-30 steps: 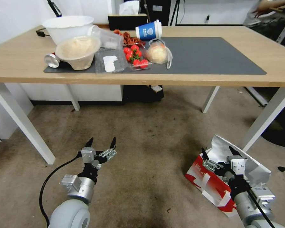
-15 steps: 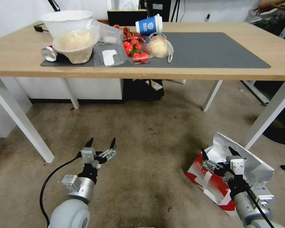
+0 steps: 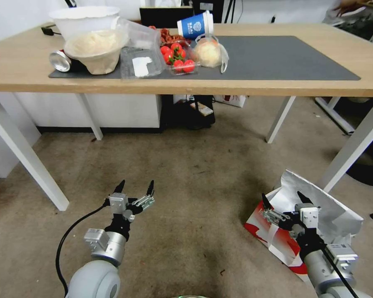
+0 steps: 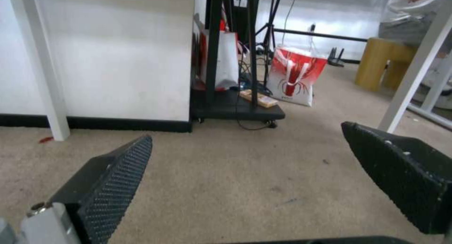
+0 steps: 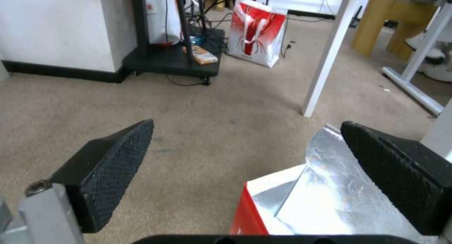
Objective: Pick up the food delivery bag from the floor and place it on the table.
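Food delivery bag: large boxy white paper bag with red side panels and crinkled silver foil lining, lower right of the head frame. Stands upright on the stained brownish-grey carpet floor, its mouth gaping upward, long axis running on a diagonal from centre-right toward the bottom right corner. One flat white handle drapes over the red side.

Right gripper: poised over the bag's open mouth, jaws spread wide, holding nothing. Right wrist view shows the foil lining between and beneath the two black pads, nearer the pad at frame right. Judged the nearer arm by far; the bag sits directly under it, so the coming move looks to be a short descent onto rim or handle.

Left gripper: lower left of centre, over bare carpet, well apart from the bag, jaws likewise spread and empty.

Desk: long light-wood top on white legs, across the upper frame, carrying a large dark grey mat. Mat's left part crowded with food containers, right part bare.
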